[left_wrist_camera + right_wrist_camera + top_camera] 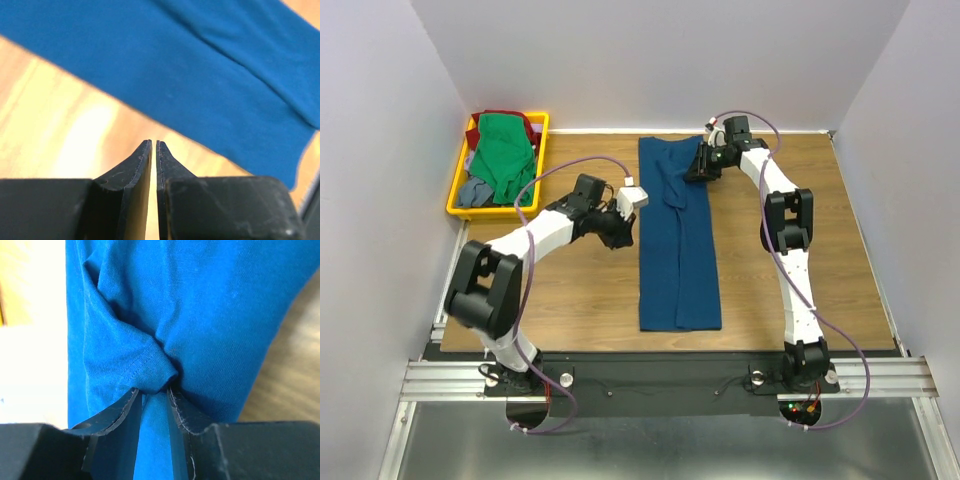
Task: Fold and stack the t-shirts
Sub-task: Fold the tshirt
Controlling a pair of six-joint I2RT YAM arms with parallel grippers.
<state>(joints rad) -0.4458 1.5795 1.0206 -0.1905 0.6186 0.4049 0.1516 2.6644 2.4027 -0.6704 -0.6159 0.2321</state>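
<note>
My right pincer (699, 166) is clamped on the blue t-shirt (678, 240); in the right wrist view my right pincer (152, 390) sits at the bottom middle of the frame, with a small bunch of cloth squeezed at the tips and more cloth running down between the two fingers; the blue t-shirt (200, 315) fills most of that frame, and it is wrinkled where I pinch it.

In the top view the blue t-shirt lies on the wooden table (580, 290) as a long narrow strip, from the upper middle of the frame down to the lower middle; my right pincer holds it near its upper right edge.

My left pincer (623, 232) is just beside the left edge of the strip, left of the middle of the frame; I cannot tell if it touches the cloth there; in the left wrist view my left pincer (153, 145) is at the bottom middle, its two fingers almost together with only a thin slit between them, and nothing is in the slit; the blue t-shirt (200, 75) runs across the top of that frame, with bare wood below it.

In the upper left of the top view is a yellow tray (480, 212); a green t-shirt (503, 155) lies on top in it; a dark red t-shirt (505, 116) peeks out at the tray's top end; a grey-blue t-shirt (472, 190) shows at its lower left.
</note>
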